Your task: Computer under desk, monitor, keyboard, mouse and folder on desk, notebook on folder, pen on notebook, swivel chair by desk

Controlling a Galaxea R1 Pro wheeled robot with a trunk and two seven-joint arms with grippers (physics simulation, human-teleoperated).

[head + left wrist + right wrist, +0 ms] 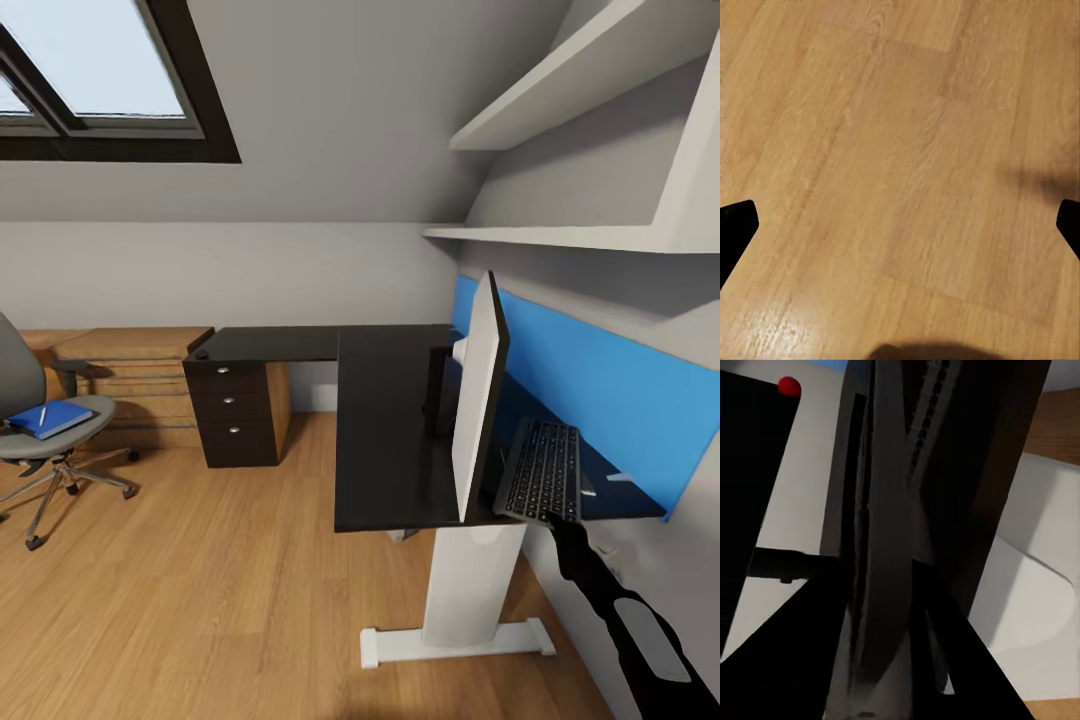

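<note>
Here, label by label, is what I see.

My right gripper (889, 660): clamped on the keyboard (543, 470), its near edge pinched between my two dark fingers.

Keyboard: slim and flat, dark keys in a grey-silver frame. It stretches away from my right jaws, tilted up off the tabletop, just behind the monitor (480, 395) and in front of the blue panel (600, 390).

Monitor: wide thin screen seen edge-on, white back, standing upright on the desk (385, 430) just beside my right jaws.

Desk: black L-shaped top on a white leg with a long white foot.

My left gripper (900, 225): spread wide and empty, only bare wood floor (900, 150) between my fingertips.

Swivel chair (45, 425): grey seat, chrome star base, well apart from both my grippers.

Folder (52, 418): bright blue, lying flat on the chair seat, with a thin pale pen (43, 418) resting on it.

Drawer unit (235, 410): black with round silver knobs, under the desk's far wing.
</note>
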